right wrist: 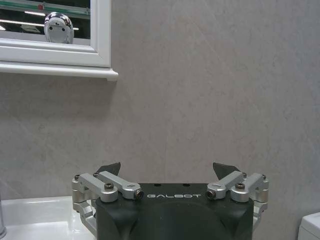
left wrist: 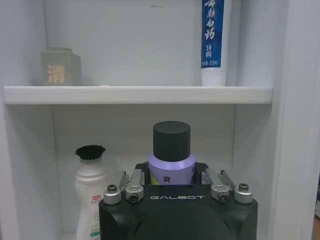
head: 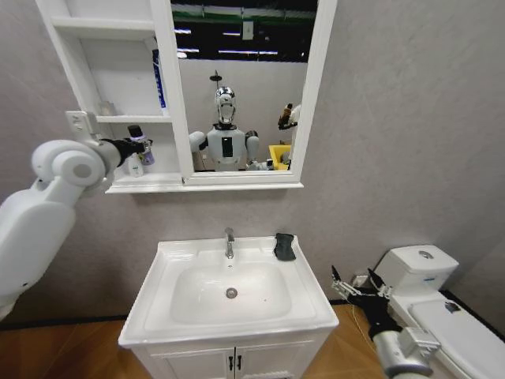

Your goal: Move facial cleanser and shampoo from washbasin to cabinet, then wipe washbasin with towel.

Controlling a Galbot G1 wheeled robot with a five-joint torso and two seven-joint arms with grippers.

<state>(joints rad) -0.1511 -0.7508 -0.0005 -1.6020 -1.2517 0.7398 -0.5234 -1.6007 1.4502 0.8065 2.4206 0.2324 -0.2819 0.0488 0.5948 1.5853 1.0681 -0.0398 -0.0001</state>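
Grey-walled bathroom, white fittings; items logged from my working claw outward. Left claw: raised at the mouth of the cabinet's lowest compartment, closed on the purple bottle, dark cap up, long axis upright; I take it for the shampoo, though its label is mostly hidden. Bottle appears to sit at or just inside the compartment opening; whether its base rests on the shelf I cannot tell. Same compartment: white bottle with black cap, standing just beside the held bottle on its left in the wrist view, probably the facial cleanser. Placement turns on that neighbour: open shelf room lies on the held bottle's other side. Compartment above: blue-and-white tube, upright, and a small pale box. Mirror adjoins the cabinet. Below: washbasin with chrome tap and drain; no bottles on its rim. Towel: dark, on the basin's rear right rim, nearer my right arm. Right claw: open, empty, low, right of the basin beside the toilet.
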